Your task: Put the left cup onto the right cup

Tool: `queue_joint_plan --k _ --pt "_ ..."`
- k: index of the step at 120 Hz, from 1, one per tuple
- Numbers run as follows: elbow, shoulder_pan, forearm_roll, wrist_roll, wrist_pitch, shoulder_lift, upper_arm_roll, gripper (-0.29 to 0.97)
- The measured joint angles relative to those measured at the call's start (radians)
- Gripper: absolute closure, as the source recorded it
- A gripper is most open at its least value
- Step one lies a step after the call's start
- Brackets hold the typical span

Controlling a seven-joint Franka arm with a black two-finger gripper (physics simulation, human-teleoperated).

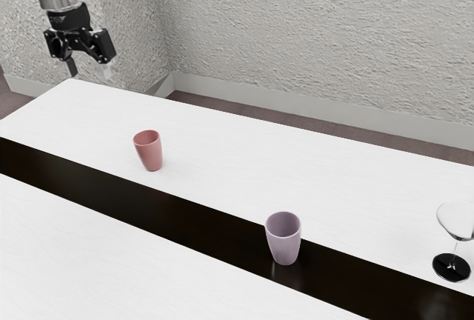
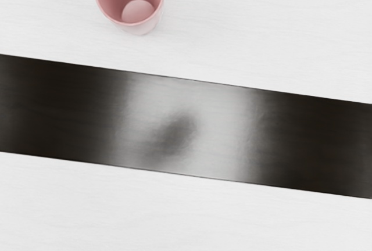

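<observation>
A pink cup [image 1: 147,150] stands upright on the white tabletop, just beyond the dark stripe, toward the exterior view's left. A mauve cup [image 1: 284,238] stands upright on the dark stripe, nearer and toward the exterior view's right. My gripper [image 1: 89,69] hangs high above the table's far left corner, well up and to the left of the pink cup, open and holding nothing. In the wrist view I look down into the pink cup [image 2: 129,1], which is empty.
A black glossy stripe [image 1: 185,212] [image 2: 186,126] runs diagonally across the white table [image 1: 311,157]. A wine glass [image 1: 455,242] with a dark foot stands at the exterior view's right edge. A textured wall rises behind the table.
</observation>
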State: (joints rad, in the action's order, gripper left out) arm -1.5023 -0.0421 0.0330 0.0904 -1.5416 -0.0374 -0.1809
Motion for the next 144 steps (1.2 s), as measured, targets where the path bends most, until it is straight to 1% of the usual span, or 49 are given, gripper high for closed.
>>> queue_joint_plan --k 31,47,71,94,104,112,127,144 --pt "-0.004 -0.004 -0.004 0.003 -0.012 -0.011 0.007 0.02" --pt "-0.056 -0.012 -0.005 0.008 -0.031 -0.019 -0.002 0.03" --pt "-0.230 -0.057 -0.002 0.031 -0.163 -0.026 -0.009 0.03" --pt "-0.283 -0.058 0.000 0.054 -0.283 -0.073 -0.009 0.03" --pt "-0.273 -0.063 0.002 0.067 -0.321 -0.111 -0.009 0.03" --pt "-0.232 -0.070 0.002 0.078 -0.341 -0.158 -0.010 0.03" --pt "-0.115 -0.072 0.006 0.101 -0.354 -0.257 -0.011 0.03" --pt "0.027 -0.071 0.015 0.121 -0.336 -0.376 -0.011 0.03"
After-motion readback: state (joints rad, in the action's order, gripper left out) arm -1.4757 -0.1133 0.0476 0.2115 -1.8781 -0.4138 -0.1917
